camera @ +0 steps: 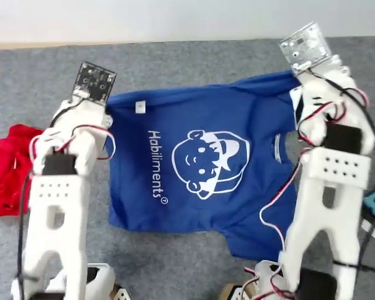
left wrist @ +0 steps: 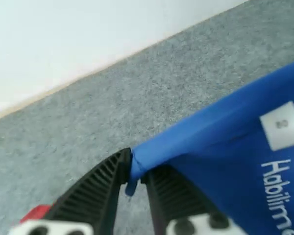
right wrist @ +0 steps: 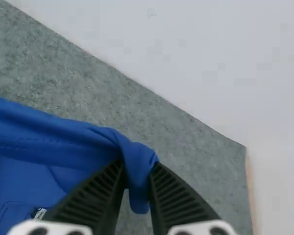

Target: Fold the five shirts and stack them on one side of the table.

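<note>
Blue shirt (camera: pixel 200 175) spread at tabletop (camera: pixel 175 56) centre, far edge gripped and raised.
Left end effector (left wrist: pixel 136 169) and right end effector (right wrist: pixel 137 169) each clamp one far corner, presumably to fold that edge over.

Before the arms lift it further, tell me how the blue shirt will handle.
Likely floppy: the blue shirt bunches where the left hand and right hand pinch its edge. It would probably sag between them when lifted further. Thin cloth, so probably light.

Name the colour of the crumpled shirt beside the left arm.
The crumpled shirt is red; the high view shows it best.
</note>
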You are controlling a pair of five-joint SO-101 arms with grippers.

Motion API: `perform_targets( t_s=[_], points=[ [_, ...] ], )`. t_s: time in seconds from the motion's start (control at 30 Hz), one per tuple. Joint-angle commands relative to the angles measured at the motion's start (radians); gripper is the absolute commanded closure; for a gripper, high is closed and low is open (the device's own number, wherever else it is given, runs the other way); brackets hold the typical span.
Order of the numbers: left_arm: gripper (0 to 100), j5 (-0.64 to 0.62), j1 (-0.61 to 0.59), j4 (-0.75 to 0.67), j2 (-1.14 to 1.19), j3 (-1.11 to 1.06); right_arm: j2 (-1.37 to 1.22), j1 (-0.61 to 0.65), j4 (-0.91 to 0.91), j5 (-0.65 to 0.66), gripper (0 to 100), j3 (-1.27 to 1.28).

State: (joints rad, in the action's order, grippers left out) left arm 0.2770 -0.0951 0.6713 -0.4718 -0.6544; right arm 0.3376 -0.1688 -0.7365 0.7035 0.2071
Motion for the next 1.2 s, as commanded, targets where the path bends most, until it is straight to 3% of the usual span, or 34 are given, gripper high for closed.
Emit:
perform_targets(
  t_s=[0.0, 0.23, 0.5, 1.17],
  points=[
    [100, 0.003, -0.008, -0.133, 0.152, 0.056, -0.051, 0.007, 0.14, 0.005, 98.8, 0.008],
    [100, 0.002, -0.009, -0.186, 0.542, 0.348, -0.223, 0.024, 0.354, 0.009, 98.9, 0.008],
    [100, 0.002, -0.009, -0.183, 0.879, 0.676, -0.355, 0.024, 0.475, 0.011, 98.9, -0.017],
    [100, -0.04, -0.011, -0.127, 1.154, 1.081, -0.711, 0.05, 0.47, 0.008, 98.9, -0.459]
  ],
)
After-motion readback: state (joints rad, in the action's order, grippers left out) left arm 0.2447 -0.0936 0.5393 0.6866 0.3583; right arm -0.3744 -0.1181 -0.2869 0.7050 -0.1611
